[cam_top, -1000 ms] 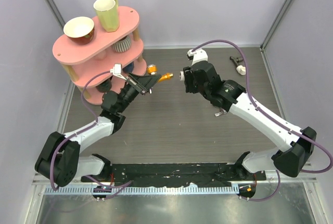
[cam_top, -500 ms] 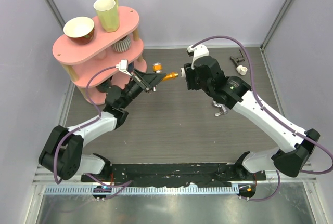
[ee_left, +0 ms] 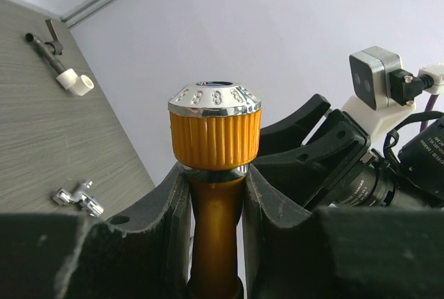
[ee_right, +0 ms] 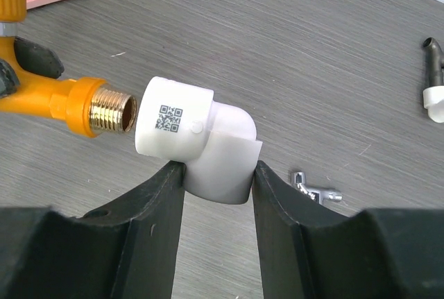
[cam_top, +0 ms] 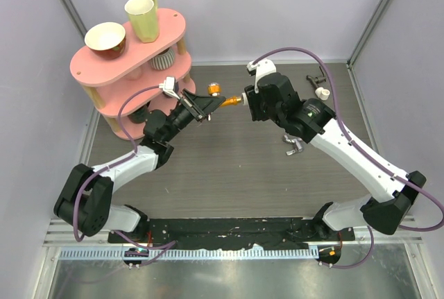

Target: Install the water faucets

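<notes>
Left end effector: closed on the stem of the one orange tap, with a finger on each side. The tap's silver-topped orange knob stood above the fingers.

Right end effector: partly closed and gripping the one white elbow fitting by its lower leg. The fitting's printed square code faced the wrist camera.

The tap's brass threaded end sat at the mouth of the fitting. It had not yet entered. Both parts were held in the air between the two arms, above the far middle of the surface.

Lying on the surface:
- One small silver tap piece, near the right arm.
- One dark tap piece with a white end, at the far right.

One pink three-tier shelf stood at the far left. Its top tier carried one yellow-green mug and one bowl. One striped cup showed on the middle tier.
</notes>
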Controlling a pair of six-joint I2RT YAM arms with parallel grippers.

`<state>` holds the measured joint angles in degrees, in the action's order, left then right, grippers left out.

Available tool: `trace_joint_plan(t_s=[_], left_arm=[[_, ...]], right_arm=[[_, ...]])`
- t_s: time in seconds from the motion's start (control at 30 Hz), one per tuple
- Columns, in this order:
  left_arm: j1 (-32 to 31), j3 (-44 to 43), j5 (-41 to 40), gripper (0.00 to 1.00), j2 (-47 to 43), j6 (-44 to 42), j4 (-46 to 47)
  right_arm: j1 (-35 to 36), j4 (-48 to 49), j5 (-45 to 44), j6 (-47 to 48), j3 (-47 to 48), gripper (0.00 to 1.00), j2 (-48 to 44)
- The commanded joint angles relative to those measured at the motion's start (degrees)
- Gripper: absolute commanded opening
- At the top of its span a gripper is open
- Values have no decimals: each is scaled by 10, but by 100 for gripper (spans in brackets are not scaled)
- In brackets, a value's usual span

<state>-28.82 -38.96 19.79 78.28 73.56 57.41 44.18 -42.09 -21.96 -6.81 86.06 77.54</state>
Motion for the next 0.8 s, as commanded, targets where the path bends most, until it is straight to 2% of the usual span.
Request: trace_joint_plan(t_s=[0.0,0.77], left_arm=[[-3,-26,9,0,-1,0,16],[-14,-34,-5,0,-7,-14,-1]], right_arm=[[5,12,-11,9,31,1,-5],[17,10,-8,7,32,1,4]])
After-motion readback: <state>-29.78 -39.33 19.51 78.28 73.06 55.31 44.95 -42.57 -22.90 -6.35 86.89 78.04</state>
